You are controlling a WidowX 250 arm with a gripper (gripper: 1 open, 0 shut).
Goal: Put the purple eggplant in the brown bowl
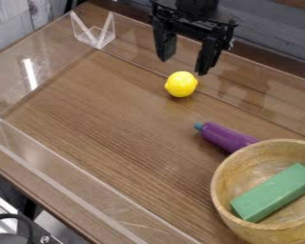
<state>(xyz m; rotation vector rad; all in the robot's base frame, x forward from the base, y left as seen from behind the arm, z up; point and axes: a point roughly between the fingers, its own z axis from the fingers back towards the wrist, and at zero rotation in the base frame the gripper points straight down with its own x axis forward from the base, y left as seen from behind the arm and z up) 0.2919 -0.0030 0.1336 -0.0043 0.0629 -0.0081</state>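
The purple eggplant [225, 137] lies on the wooden table right of centre, its dark green cap pointing up-left. Its lower right end reaches the rim of the brown bowl [232, 166], which fills the bottom right corner. My gripper [185, 53] hangs at the top centre, pointing down, open, with nothing between its black fingers [162, 43]. It is well above and to the left of the eggplant, apart from it.
A yellow ball [181, 84] rests just below the gripper. A green rectangular block [274, 193] lies inside the bowl. Clear plastic walls [41, 86] fence the table on the left and front. A clear stand [94, 30] is at the back left.
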